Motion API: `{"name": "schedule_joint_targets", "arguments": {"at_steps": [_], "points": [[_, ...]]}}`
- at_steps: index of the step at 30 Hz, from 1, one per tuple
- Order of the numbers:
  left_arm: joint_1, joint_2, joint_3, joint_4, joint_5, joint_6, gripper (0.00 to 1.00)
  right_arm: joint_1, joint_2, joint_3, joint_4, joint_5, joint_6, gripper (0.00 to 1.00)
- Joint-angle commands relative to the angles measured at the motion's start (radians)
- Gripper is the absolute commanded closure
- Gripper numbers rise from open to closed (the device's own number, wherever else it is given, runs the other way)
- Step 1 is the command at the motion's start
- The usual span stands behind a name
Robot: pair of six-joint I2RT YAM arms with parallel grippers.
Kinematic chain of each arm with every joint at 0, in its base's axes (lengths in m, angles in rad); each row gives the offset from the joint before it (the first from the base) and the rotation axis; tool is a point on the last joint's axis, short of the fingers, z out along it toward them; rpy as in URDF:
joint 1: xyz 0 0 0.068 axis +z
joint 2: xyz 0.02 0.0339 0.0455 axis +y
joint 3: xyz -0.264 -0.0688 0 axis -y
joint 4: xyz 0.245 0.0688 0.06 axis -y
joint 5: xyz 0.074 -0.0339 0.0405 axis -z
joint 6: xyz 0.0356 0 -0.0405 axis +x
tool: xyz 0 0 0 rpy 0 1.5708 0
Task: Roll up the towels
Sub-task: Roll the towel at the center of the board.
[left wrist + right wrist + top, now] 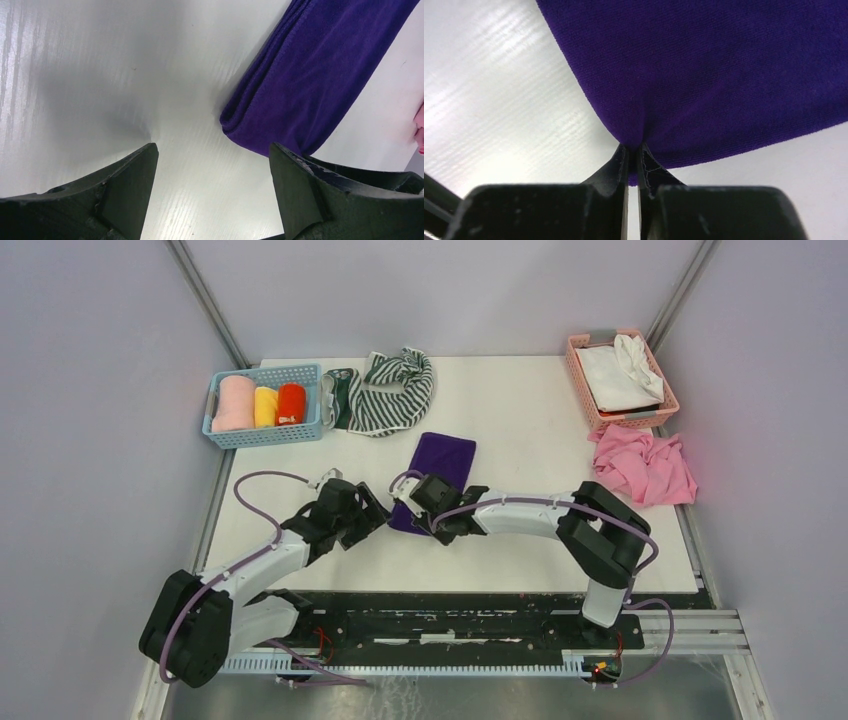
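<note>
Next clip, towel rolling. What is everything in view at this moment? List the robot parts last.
purple cloth: 1, deep purple, folded, table centre
striped towel: 1, dark green and white, crumpled at the back, beside the blue basket
blue basket: 1, light blue, back left
rolled towels: 3, pink, yellow, red, side by side in the blue basket
pink basket: 1, pink, back right
white cloth: 1, white, in the pink basket
pink cloth: 1, pink, crumpled in front of the pink basket
table: 1, white
left gripper: 1, black, open, over bare table by the purple cloth's corner
right gripper: 1, black, shut on the purple cloth's edge
</note>
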Motion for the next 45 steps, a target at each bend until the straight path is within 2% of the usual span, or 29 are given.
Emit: {"name": "schedule_joint_targets", "arguments": {"at_steps": [1, 6, 11, 16, 22, 26, 29, 33, 36, 40, 45], "points": [[0.004, 0.0, 0.014, 0.017, -0.009, -0.068, 0.12, 0.009, 0.047, 0.046, -0.021, -0.134, 0.138, 0.92], [0.004, 0.003, 0.001, 0.056, 0.013, -0.114, 0.14, 0.002, 0.053, 0.046, 0.091, -0.228, 0.289, 0.99], [0.003, 0.015, -0.004, 0.066, 0.002, -0.143, 0.21, -0.02, 0.062, 0.046, 0.133, -0.242, 0.391, 0.99], [0.003, 0.021, -0.039, 0.114, -0.013, -0.193, 0.29, -0.036, 0.045, 0.026, 0.201, -0.32, 0.429, 0.99], [0.003, 0.085, -0.028, 0.183, -0.011, -0.22, 0.42, -0.048, 0.049, -0.007, 0.264, -0.369, 0.465, 0.99], [0.002, 0.127, -0.002, 0.191, -0.024, -0.219, 0.55, -0.049, 0.041, -0.023, 0.286, -0.38, 0.46, 0.98], [0.002, 0.143, 0.015, 0.182, -0.037, -0.214, 0.63, -0.049, 0.023, -0.041, 0.305, -0.377, 0.434, 0.93], [0.002, 0.147, 0.03, 0.162, -0.041, -0.208, 0.8, -0.046, 0.0, -0.06, 0.332, -0.378, 0.383, 0.82], [0.003, 0.139, 0.034, 0.147, -0.041, -0.211, 0.89, -0.041, -0.011, -0.059, 0.343, -0.369, 0.339, 0.71], [0.001, 0.13, 0.035, 0.133, -0.041, -0.218, 0.91, -0.026, -0.007, -0.04, 0.348, -0.361, 0.3, 0.62], [0.001, 0.128, 0.033, 0.123, -0.04, -0.223, 0.92, 0.014, 0.024, -0.002, 0.317, -0.305, 0.244, 0.58]]}}
